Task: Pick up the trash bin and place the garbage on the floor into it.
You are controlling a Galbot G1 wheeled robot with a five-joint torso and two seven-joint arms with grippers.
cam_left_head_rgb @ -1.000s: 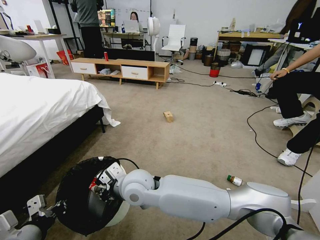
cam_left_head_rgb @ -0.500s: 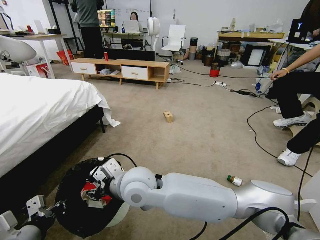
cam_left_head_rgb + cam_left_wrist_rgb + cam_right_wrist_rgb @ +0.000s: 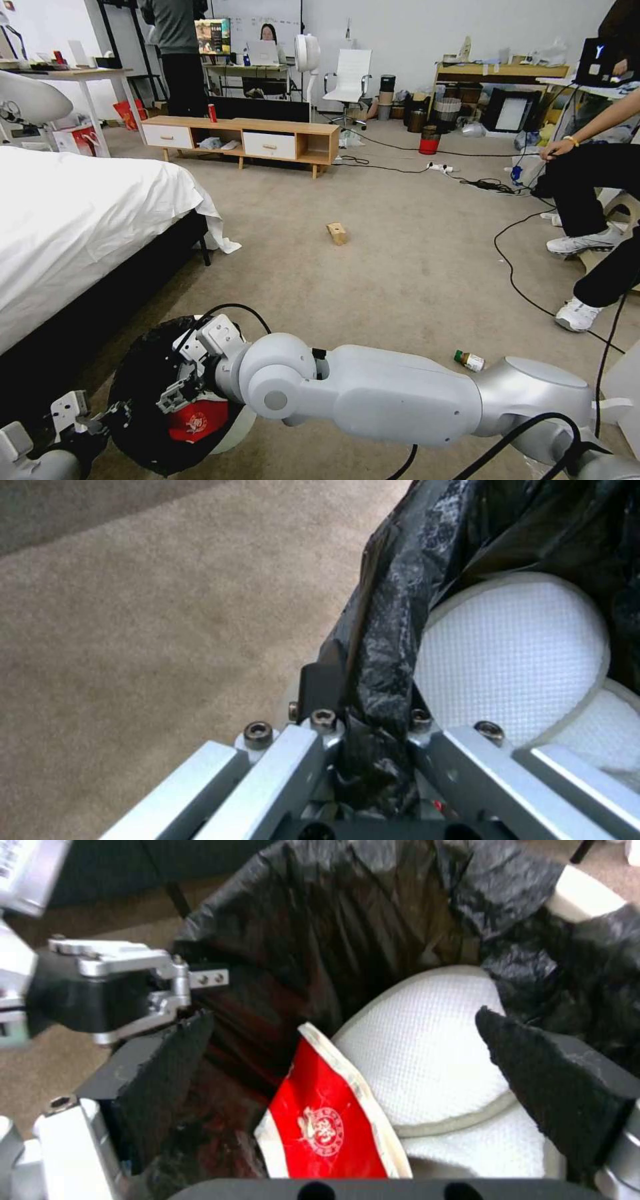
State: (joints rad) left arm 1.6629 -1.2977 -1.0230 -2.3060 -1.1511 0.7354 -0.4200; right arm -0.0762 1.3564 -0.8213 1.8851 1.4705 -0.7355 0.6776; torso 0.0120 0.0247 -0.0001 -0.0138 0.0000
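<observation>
Right hand wide open over trash bin

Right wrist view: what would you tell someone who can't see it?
A crumpled red-white paper cup lies loose inside the trash bin, between the right tool's open black pads. The left tool grips the bin's bagged rim.

We see the trash bin white, lined with a glossy crinkled black bag; the lid piece inside is white with a fine woven texture. Paper cup is red with a white rim and white round emblem. Floor is beige-grey carpet crossed by black cables. Box tan; bottle has a green cap and white label. Right gripper pads are black, its frame silver.
</observation>
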